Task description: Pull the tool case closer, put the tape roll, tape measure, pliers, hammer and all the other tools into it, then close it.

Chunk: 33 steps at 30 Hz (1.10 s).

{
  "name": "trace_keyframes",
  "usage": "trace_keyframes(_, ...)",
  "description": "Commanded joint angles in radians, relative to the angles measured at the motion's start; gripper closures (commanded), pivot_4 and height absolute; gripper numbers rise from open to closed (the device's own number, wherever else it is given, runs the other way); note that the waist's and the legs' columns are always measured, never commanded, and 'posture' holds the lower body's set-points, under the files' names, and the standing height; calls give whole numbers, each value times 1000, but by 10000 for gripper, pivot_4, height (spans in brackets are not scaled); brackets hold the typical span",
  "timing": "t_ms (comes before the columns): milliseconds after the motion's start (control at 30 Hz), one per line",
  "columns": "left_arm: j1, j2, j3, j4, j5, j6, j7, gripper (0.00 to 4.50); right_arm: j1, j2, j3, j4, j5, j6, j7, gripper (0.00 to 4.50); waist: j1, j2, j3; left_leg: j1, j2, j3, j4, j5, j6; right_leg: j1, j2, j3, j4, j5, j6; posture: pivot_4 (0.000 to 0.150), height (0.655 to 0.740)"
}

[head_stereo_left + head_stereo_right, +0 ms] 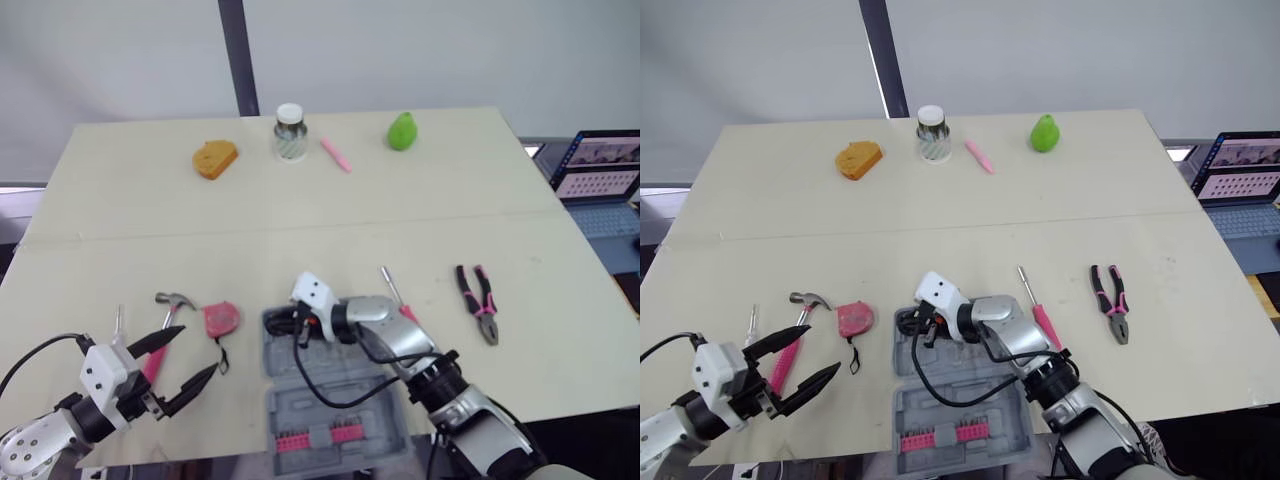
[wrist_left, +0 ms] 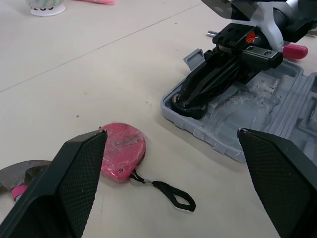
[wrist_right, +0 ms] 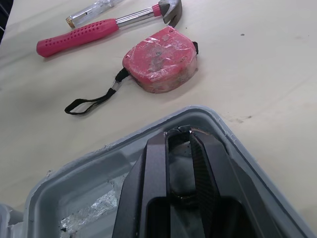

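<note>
No readable text anywhere (print on the jar (image 1: pixel 290 135) is too small).

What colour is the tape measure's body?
Pink-red tape measure, clearest in the right wrist view.

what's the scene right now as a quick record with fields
case: grey plastic tool case, open, at the near edge of the table
right gripper: in the case's far left corner, apparently shut on a black tape roll
left gripper: open, by the pink-handled hammer
outside case: hammer, pink tape measure, pink-and-black pliers, pink-handled screwdriver
lid: not closed
</note>
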<state>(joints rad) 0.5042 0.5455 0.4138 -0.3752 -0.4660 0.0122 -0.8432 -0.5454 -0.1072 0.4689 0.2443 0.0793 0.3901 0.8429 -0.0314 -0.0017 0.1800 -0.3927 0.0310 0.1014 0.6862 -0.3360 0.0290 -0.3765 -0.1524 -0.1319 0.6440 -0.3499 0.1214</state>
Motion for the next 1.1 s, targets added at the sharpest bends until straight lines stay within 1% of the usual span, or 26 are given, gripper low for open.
trace_keyframes(33, 2, 2, 1, -19, -9, -8, -5, 0, -4, 12, 22, -8, -22, -17, -3, 37526, 0, 0, 0, 0, 0, 0, 0, 0, 0, 0, 0, 0, 0, 0, 0, 1500, 6950)
trace_keyframes(200, 5, -2, -4, -15, -5, -14, -7, 0, -2, 5, 43, 8, -71, -12, -19, 37526, -1, 0, 0, 0, 0, 0, 0, 0, 0, 0, 0, 0, 0, 0, 0, 1500, 6950)
trace_keyframes(533, 8, -6, -12, -5, -2, -26, -13, 0, 8, 8, 68, 3, -107, -1, -25, 37526, -2, 0, 0, 1, 0, 0, 0, 0, 0, 0, 0, 0, 1, 0, 0, 1500, 6950)
trace_keyframes(1100, 10, -5, -18, 17, -12, -34, -45, 0, 16, 7, 65, -13, -112, -5, -17, 37526, -1, -1, -1, 2, 0, 0, 0, 0, 0, 0, 0, 1, 1, 0, -1, 1500, 6950)
